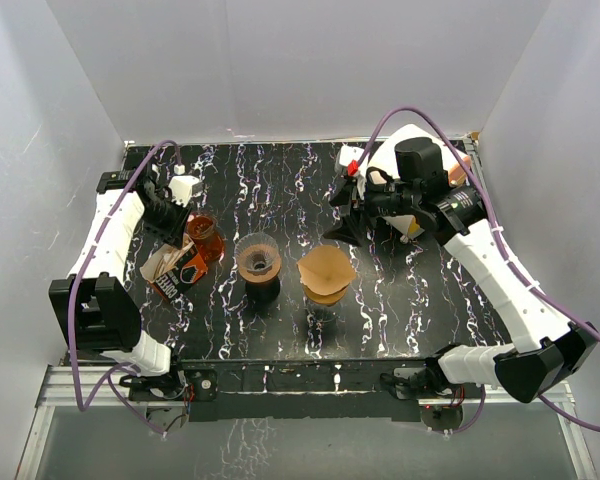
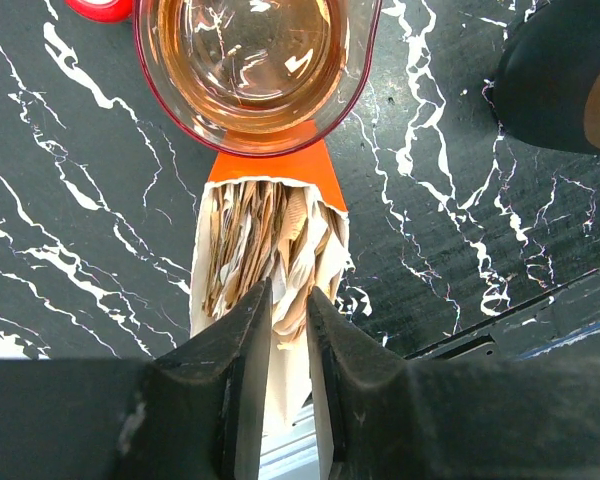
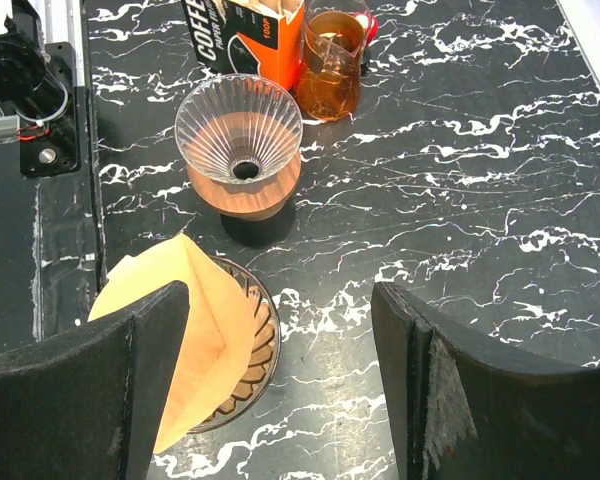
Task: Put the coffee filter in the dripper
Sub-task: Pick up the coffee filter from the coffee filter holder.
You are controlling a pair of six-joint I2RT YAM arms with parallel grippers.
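Left wrist view puts the coffee filters (image 2: 265, 240) as a loose brown stack in the open mouth of their orange pack (image 2: 275, 180), on the left side of the table. The step in hand looks like picking one filter out. It is best done by closing on a single outer edge only. The filter should then be drawn straight out of the mouth, slowly enough that its neighbours fall away and the pack does not slide.

The left gripper (image 2: 288, 298) sits right at that mouth. Its fingers (image 2: 252, 330) are drawn close with a narrow slot between them, and filter edges stand in that slot. Whether any paper is firmly pinched I cannot tell.

Just beside the pack's other end stands an amber glass server (image 2: 250, 60). Toward the centre of the table sits the empty dripper (image 1: 258, 258), apart from the pack. Right of it, a second dripper (image 3: 263, 335) already carries a seated filter (image 3: 195, 320). The right gripper (image 3: 280, 300) hangs over that one, fingers spread wide and holding nothing.
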